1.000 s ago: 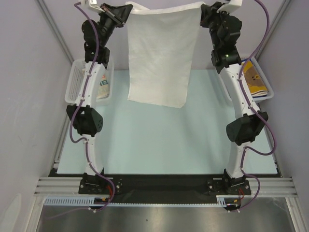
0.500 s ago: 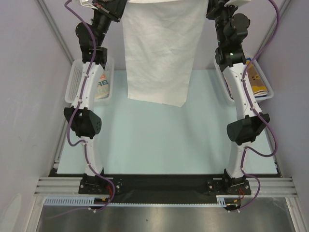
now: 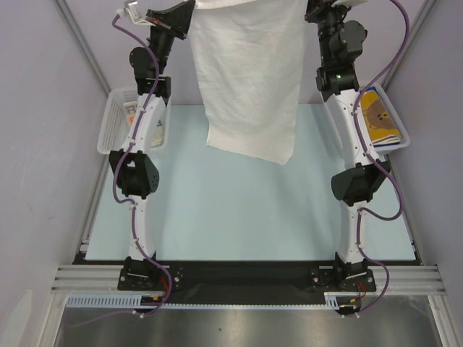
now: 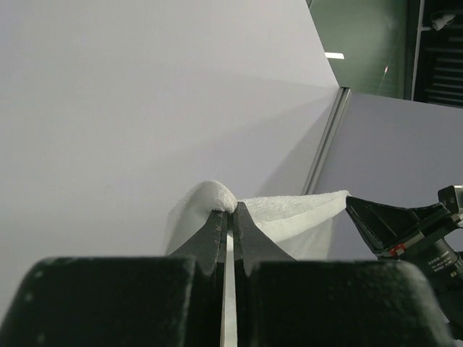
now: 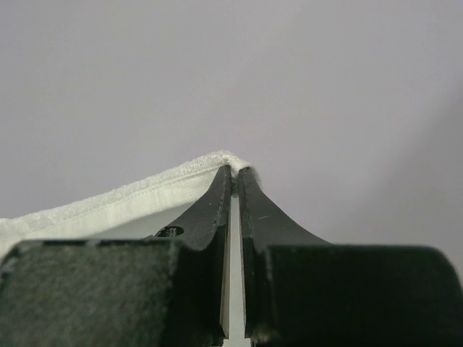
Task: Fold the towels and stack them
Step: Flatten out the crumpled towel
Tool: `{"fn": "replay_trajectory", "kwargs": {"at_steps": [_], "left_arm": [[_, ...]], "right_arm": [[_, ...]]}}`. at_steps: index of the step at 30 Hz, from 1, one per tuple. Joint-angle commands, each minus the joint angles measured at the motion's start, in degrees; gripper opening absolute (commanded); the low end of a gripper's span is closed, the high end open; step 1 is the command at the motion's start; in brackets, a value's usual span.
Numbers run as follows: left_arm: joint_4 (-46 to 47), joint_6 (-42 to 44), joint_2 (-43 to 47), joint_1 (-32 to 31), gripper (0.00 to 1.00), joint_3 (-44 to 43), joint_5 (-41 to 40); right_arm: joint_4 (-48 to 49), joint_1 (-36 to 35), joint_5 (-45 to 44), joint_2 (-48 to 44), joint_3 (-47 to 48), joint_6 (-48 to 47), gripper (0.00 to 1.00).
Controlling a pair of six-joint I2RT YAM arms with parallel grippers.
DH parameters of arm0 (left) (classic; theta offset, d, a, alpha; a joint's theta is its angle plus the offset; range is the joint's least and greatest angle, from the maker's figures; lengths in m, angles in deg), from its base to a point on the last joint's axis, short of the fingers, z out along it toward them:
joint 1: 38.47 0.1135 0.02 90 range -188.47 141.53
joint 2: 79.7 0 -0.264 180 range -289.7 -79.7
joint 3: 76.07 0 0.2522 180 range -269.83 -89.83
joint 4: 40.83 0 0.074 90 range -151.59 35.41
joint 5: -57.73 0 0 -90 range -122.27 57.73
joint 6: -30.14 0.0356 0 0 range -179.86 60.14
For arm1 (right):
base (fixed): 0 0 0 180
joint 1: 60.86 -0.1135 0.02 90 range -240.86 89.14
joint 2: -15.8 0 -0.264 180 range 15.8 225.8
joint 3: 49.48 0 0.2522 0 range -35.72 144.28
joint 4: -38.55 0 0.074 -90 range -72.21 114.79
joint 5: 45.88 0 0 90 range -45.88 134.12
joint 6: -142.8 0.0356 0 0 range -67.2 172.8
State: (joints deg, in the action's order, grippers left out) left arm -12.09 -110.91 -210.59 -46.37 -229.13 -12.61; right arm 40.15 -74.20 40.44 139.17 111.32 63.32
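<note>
A plain white towel (image 3: 249, 79) hangs spread out high over the far half of the table, its lower edge free above the surface. My left gripper (image 3: 189, 6) is shut on the towel's upper left corner (image 4: 211, 195). My right gripper (image 3: 309, 7) is shut on the upper right corner (image 5: 217, 160). The top edge runs taut between them and leaves the top of the overhead view. A yellow-orange towel with a brown bear (image 3: 380, 119) lies in the right basket. A cream towel with coloured lettering (image 3: 154, 134) lies in the left basket.
A white mesh basket (image 3: 114, 130) stands at the table's left edge and another (image 3: 400, 130) at the right edge. Grey walls close in both sides. The pale blue table (image 3: 246, 217) runs to the black front rail.
Both grippers have carried the white towel a little higher; its lower edge hangs further right. The arms have swung slightly towards each other.
</note>
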Motion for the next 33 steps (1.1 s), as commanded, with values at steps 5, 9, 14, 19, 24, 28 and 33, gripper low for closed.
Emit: {"fn": "replay_trajectory", "kwargs": {"at_steps": [5, 9, 14, 19, 24, 28, 33], "left_arm": [[7.07, -2.91, 4.32, -0.27, 0.0, 1.55, -0.33], [10.04, -6.51, 12.22, -0.89, 0.0, 17.93, 0.9], [11.64, -5.64, 32.39, -3.6, 0.0, 46.71, -0.58], [0.86, -2.92, 51.23, -7.3, 0.0, 76.51, -4.98], [-15.82, -0.81, 67.49, -12.48, 0.0, 97.71, -10.15], [-27.36, -2.3, 77.86, -13.54, 0.0, 107.3, -12.1], [-42.02, -3.62, 86.31, -15.56, 0.0, 114.69, -13.42]], "right_arm": [[2.23, 0.78, 0.7, -3.65, -1.83, 1.52, 0.0], [2.31, -0.28, -2.19, -13.31, -20.83, 2.57, 0.0], [-1.27, -1.16, -4.66, -33.34, -47.08, 8.1, 0.0], [-18.31, -4.14, -5.46, -49.78, -69.21, 15.65, 0.0], [-31.85, -7.57, -3.35, -64.47, -87.16, 23.83, 0.0], [-37.84, -14.84, -3.87, -70.36, -100.0, 27.7, 0.0], [-44.6, -19.96, -2.91, -72.74, -109.14, 34.9, 0.0]]}}
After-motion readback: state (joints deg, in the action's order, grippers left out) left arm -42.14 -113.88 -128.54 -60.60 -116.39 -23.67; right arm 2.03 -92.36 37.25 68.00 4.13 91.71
